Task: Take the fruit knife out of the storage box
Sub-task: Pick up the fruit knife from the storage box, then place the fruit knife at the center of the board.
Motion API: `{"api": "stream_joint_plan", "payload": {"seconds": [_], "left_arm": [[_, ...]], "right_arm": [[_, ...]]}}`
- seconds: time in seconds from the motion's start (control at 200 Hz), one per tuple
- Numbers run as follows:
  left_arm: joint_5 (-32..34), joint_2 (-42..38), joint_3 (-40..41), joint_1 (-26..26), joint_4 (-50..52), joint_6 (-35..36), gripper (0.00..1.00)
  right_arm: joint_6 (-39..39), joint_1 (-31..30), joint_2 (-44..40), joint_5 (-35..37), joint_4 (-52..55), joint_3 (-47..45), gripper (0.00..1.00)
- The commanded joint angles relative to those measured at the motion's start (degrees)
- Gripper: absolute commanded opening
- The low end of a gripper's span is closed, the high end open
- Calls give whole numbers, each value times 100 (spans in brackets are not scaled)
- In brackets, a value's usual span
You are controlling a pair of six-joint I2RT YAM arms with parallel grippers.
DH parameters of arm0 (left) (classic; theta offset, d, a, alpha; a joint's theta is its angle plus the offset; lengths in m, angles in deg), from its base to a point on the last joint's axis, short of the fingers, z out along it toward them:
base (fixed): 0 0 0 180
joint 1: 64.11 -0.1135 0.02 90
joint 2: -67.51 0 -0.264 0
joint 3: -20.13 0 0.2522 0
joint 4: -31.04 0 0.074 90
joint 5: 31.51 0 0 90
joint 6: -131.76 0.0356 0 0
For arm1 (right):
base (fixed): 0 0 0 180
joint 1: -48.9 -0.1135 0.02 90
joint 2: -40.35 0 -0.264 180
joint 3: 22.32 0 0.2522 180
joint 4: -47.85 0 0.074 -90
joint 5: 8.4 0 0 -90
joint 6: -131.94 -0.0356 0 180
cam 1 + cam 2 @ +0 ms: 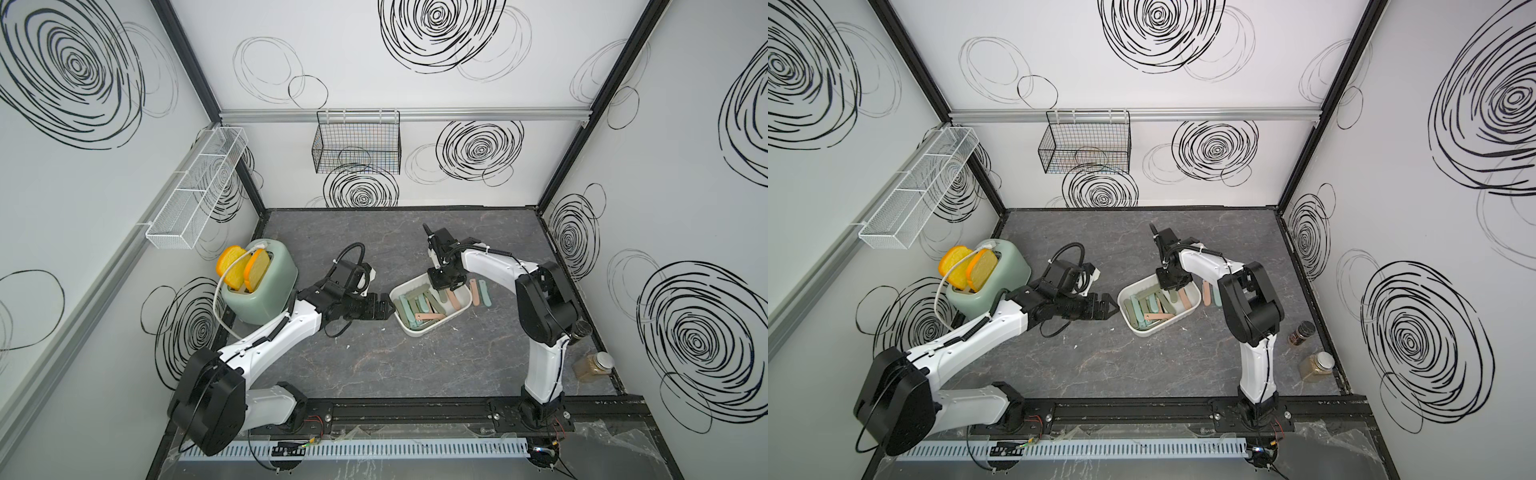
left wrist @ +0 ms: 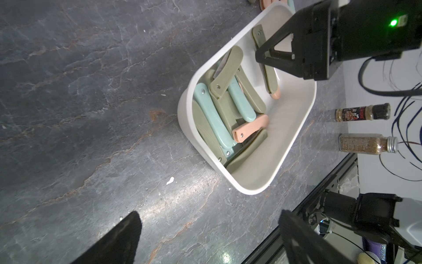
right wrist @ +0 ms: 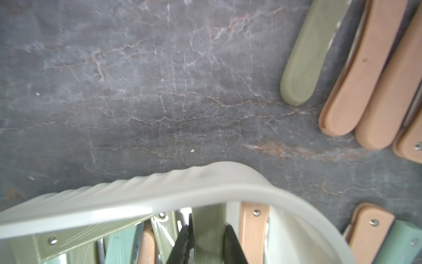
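Right of centre on the bench (image 1: 374,365), the white storage box (image 2: 294,128) lies flat, with a loose heap of folding knives (image 2: 219,118) in green, blue and pink crowded toward one end. The right tool (image 3: 208,230) reaches down inside the box close to one wall. Its jaws are drawn to a narrow gap around the handle of a green fruit knife (image 3: 207,213), and both fingers (image 3: 182,244) appear to press on the handle's sides. That knife is not yet lifted and lies inside the box. The left tool (image 1: 386,311) is spread wide, holds nothing, and hangs just beside the box's near end without touching it. Several more knives (image 1: 478,293) lie on the bench just beyond the box, so the emptying looks partly done.

Hazards, as judged from where I stand:
- (a) A pink knife (image 3: 253,228) lies a small gap away from the gripped one and may be dragged up with it.
- (b) The box looks light and nothing holds it, so a knife end catching under the rolled rim (image 3: 159,194) could tip or slide it.
- (c) The handle is smooth and rounded, so the knife may pivot or slip out during the lift.
- (d) A half-open knife (image 2: 225,68) in the heap shows its blade, so a jolt might swing others open.
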Motion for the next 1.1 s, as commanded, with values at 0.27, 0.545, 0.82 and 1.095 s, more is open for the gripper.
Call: {"api": "stream_joint_plan", "payload": {"seconds": [0.27, 0.545, 0.82, 1.095], "left_arm": [[-48, 396, -455, 261, -277, -98, 98], [-14, 683, -638, 526, -373, -131, 98], [-12, 828, -698, 636, -397, -133, 98], [14, 830, -660, 645, -365, -107, 98]], "right_arm": [[-145, 357, -893, 129, 457, 149, 19], [-110, 1203, -1528, 217, 248, -487, 21], [29, 1547, -1353, 254, -23, -1219, 21], [-7, 1528, -950, -46, -300, -1392, 21]]}}
